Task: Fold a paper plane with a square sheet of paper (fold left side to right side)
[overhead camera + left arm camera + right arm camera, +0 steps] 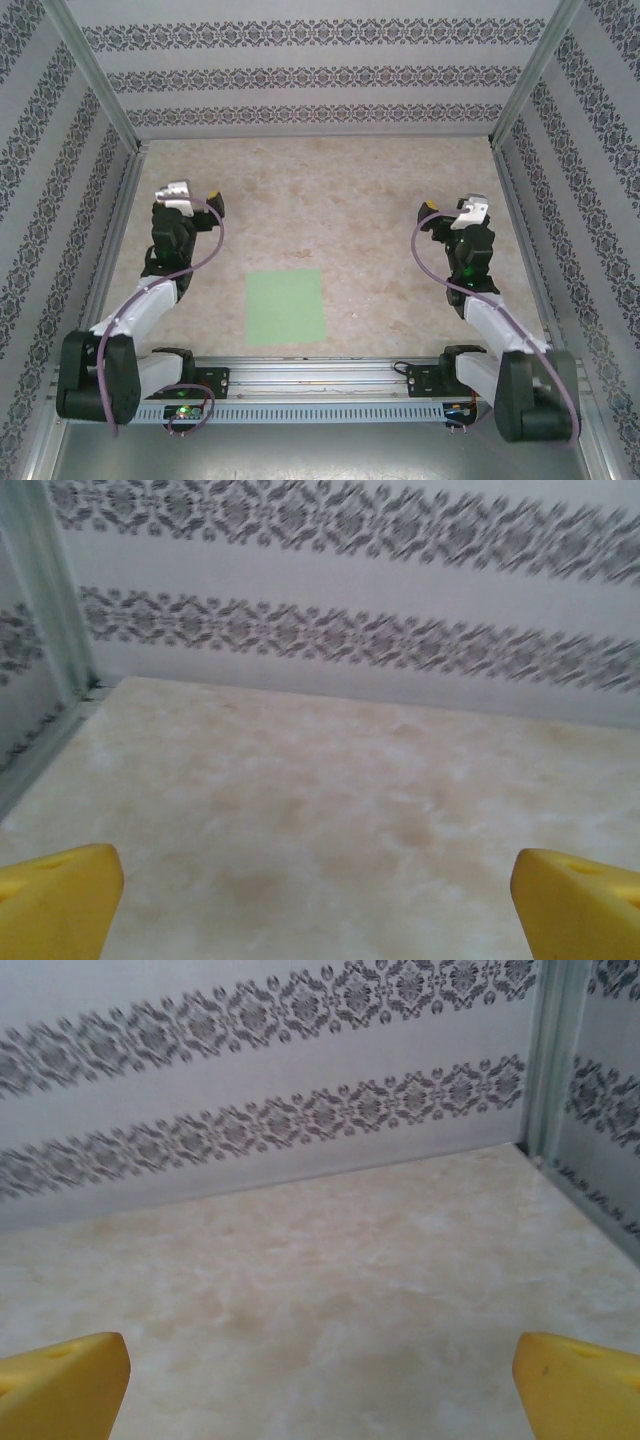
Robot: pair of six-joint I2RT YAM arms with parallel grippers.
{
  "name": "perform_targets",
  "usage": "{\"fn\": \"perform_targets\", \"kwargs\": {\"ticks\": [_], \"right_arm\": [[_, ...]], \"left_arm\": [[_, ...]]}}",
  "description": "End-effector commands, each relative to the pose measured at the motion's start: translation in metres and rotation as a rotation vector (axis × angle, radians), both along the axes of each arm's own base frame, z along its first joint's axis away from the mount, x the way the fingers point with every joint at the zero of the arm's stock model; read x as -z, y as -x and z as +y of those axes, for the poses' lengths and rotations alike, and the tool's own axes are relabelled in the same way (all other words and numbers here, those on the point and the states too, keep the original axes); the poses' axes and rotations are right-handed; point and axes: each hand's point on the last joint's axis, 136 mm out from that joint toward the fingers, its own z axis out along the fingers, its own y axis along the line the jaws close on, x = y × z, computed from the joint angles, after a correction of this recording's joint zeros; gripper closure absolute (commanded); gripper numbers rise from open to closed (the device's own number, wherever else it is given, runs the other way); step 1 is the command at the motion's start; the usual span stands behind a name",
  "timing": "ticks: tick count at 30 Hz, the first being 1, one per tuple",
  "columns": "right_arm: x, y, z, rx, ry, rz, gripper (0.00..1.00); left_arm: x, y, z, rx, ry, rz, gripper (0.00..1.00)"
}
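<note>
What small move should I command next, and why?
Probably lower the left fingers toward the left edge of the paper. It lies flat and unfolded between the arms, untouched; the left and right fingers stand open and empty, facing the back wall, not the sheet.

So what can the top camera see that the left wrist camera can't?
Top camera: the square sheet of paper lying flat and unfolded on the beige table, with the left gripper and right gripper seen from above, both well away from the paper. Left wrist camera: its own yellow fingertips up close, spread wide with nothing between them. Both: that table and the patterned back wall.
</note>
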Motion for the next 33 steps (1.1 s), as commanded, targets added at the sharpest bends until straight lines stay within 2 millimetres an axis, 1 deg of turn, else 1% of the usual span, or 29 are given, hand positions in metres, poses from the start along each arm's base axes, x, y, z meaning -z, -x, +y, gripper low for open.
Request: {"fn": "perform_targets", "kwargs": {"ticks": [1, 2, 5, 8, 11, 14, 16, 20, 23, 26, 33], "right_arm": [[0.028, 0.018, 0.025, -0.102, -0.221, 0.157, 0.02], [0.028, 0.022, 0.034, -0.140, -0.257, 0.183, 0.02], [0.028, 0.032, 0.058, -0.237, -0.332, 0.251, 0.02], [0.031, 0.039, 0.089, -0.346, -0.353, 0.334, 0.02], [0.037, 0.046, 0.118, -0.428, -0.317, 0.430, 0.02], [0.041, 0.048, 0.142, -0.473, -0.252, 0.481, 0.02], [0.044, 0.047, 0.155, -0.497, -0.231, 0.507, 0.02], [0.053, 0.044, 0.179, -0.538, -0.208, 0.562, 0.02], [0.058, 0.042, 0.190, -0.545, -0.200, 0.590, 0.02], [0.062, 0.040, 0.193, -0.536, -0.204, 0.608, 0.02], [0.070, 0.040, 0.189, -0.504, -0.197, 0.638, 0.02]], "left_arm": [[0.041, 0.027, -0.031, 0.116, 0.244, 0.294, 0.05], [0.044, 0.035, -0.045, 0.174, 0.307, 0.348, 0.10], [0.056, 0.065, -0.085, 0.323, 0.467, 0.488, 0.17], [0.075, 0.095, -0.120, 0.426, 0.555, 0.625, 0.22], [0.097, 0.126, -0.152, 0.503, 0.584, 0.772, 0.26], [0.117, 0.152, -0.175, 0.559, 0.572, 0.891, 0.30], [0.128, 0.162, -0.186, 0.584, 0.584, 0.949, 0.33], [0.148, 0.174, -0.208, 0.637, 0.627, 1.035, 0.44], [0.162, 0.178, -0.218, 0.650, 0.613, 1.090, 0.51], [0.175, 0.179, -0.224, 0.644, 0.613, 1.134, 0.59], [0.198, 0.172, -0.227, 0.593, 0.611, 1.185, 0.64]]}}
